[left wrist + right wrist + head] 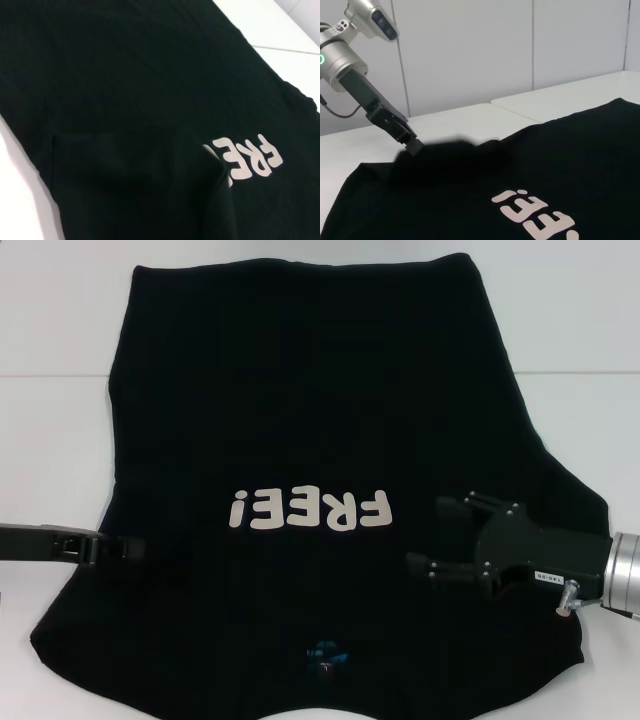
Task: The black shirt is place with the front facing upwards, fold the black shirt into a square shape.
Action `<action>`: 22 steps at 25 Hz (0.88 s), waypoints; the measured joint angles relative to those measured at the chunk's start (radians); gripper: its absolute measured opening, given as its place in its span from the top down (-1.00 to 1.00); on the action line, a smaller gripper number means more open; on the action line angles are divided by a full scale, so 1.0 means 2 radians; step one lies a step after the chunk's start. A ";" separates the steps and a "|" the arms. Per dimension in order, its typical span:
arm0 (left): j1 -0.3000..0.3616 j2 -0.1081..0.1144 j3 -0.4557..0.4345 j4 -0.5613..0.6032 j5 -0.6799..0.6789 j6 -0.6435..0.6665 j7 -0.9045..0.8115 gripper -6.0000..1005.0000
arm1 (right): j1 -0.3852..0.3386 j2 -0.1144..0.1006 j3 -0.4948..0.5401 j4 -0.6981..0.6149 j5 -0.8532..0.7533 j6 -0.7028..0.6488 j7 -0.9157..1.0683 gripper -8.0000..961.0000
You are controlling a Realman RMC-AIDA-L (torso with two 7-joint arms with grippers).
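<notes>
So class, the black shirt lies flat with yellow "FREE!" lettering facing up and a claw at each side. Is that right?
Not quite: the lettering on the black shirt is white, not yellow, as the head view shows. The rest holds: the left claw and right claw sit at its sides.

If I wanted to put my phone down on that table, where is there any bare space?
Bare white table shows beyond the black shirt at the far left and far right corners, and along both its sides. The left gripper and right gripper both sit on the shirt.
</notes>
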 joint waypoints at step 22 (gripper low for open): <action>0.037 0.023 -0.149 -0.093 -0.164 0.173 0.183 -0.50 | -0.010 -0.055 0.022 -0.135 -0.054 -0.020 0.446 -0.92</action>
